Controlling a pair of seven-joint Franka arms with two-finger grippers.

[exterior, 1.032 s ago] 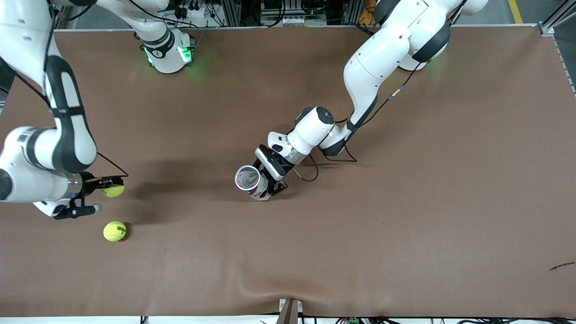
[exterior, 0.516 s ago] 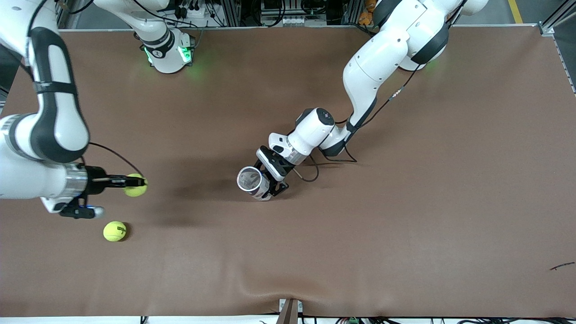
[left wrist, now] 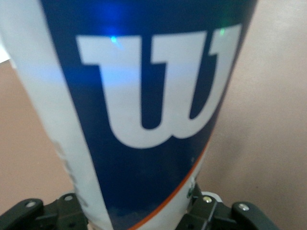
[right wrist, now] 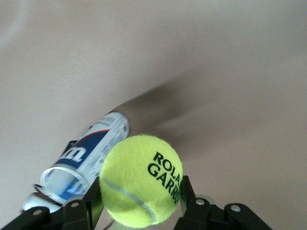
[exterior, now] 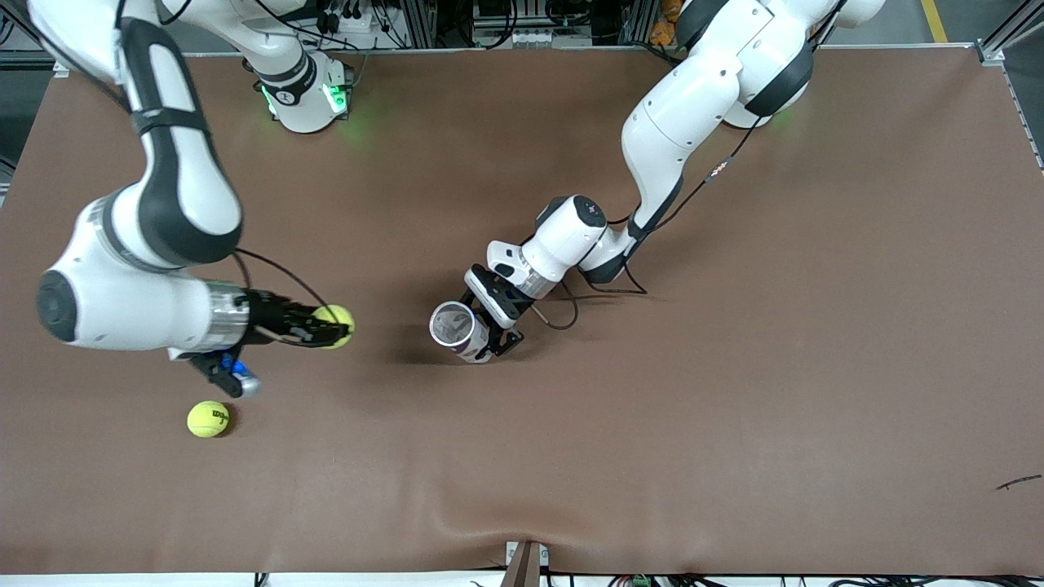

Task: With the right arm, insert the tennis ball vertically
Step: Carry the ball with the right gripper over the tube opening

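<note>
Looking at the front view, you've got the right gripper [exterior: 341,328] at middle left of the frame, up over the desk [exterior: 734,391], fingers clamped on a ball [exterior: 335,324]. The can [exterior: 455,329] sits near frame center, open mouth tipped up, with the left gripper [exterior: 489,333] fingers closed around its lower end. The spare ball [exterior: 208,418] lies on the desk at lower left, well apart from the can.
</note>
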